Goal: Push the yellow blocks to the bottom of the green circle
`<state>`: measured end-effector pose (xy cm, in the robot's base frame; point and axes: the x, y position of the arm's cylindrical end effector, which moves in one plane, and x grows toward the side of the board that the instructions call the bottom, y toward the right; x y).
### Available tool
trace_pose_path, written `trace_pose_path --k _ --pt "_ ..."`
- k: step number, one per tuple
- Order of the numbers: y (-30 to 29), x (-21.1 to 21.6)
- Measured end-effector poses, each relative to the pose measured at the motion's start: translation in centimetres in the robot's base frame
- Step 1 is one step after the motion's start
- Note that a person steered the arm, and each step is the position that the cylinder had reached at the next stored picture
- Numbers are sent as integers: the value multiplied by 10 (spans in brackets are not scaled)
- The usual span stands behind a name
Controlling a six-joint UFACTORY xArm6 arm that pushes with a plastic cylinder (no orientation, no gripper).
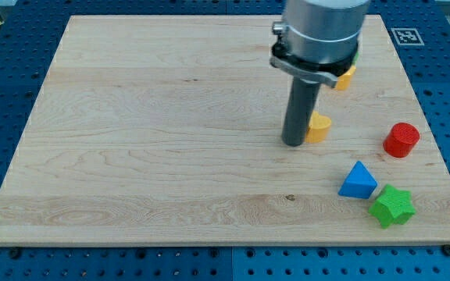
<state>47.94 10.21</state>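
A small yellow block (319, 126) lies right of the board's middle. My tip (294, 143) stands just to its left, touching or nearly touching it. A second yellow block (345, 76) sits toward the view's top right, mostly hidden behind the arm's grey body. Only a sliver of the green circle shows; the rest is hidden by the arm. A green star (391, 206) lies at the bottom right.
A red cylinder (401, 140) sits at the right. A blue triangular block (358, 181) lies next to the green star. The wooden board's (147, 140) right edge is close to these blocks. A blue pegboard surrounds the board.
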Motion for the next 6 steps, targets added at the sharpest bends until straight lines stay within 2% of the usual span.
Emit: trace_pose_path --k 2,5,6 --pt "43 -11" --pt "60 -43" --pt "60 -12"
